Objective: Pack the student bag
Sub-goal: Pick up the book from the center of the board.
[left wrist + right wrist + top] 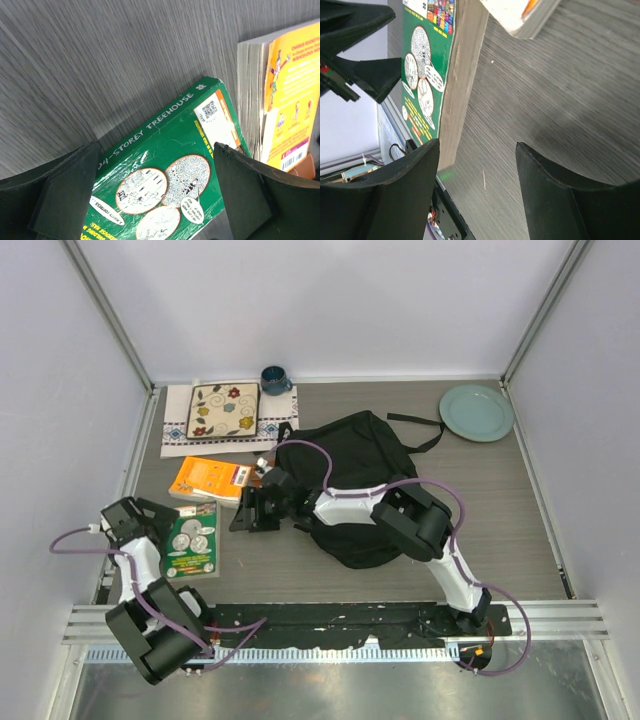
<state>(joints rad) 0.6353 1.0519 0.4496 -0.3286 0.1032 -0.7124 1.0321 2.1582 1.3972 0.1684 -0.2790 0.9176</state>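
Note:
The student bag, a big black backpack, lies in the middle of the table with its straps trailing to the back right. My right arm reaches across it to the left. My right gripper is open over bare table, just right of a green book. My left gripper is open with that green book lying under and between its fingers; nothing is gripped. An orange book lies just behind the green one.
A patterned square plate sits on a placemat at the back left, with a blue mug behind it. A pale green plate is at the back right. White walls close in three sides.

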